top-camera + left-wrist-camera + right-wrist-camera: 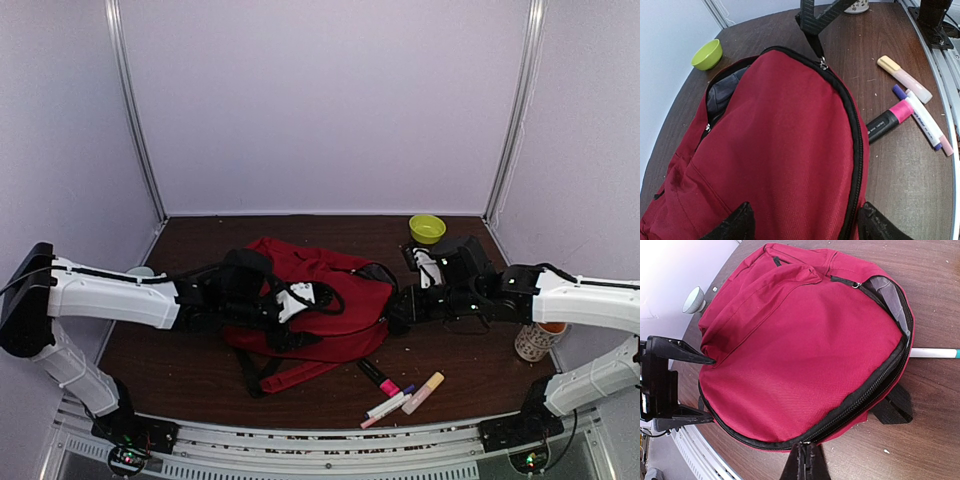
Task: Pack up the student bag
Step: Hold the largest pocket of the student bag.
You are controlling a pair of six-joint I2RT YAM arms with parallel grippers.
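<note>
Bag (320, 290) lies lengthwise between the arms: right gripper (805, 456) pinches its zip pull (816, 44) (right-edge end), left gripper (805, 220) spread wide opposite.

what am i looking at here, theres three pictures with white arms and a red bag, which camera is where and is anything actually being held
These are two robot arms bolted to a brown table, each ending in a two-finger gripper. The wide picture comes from a camera above and behind them; the other two come from cameras on the wrists. In the middle lies a dark-red backpack, its main zip partly open. The right gripper is pinched shut on the zipper pull. The left gripper is open, its fingers either side of the bag's other end. Also on the table: a green bowl, some markers and a patterned cup.
</note>
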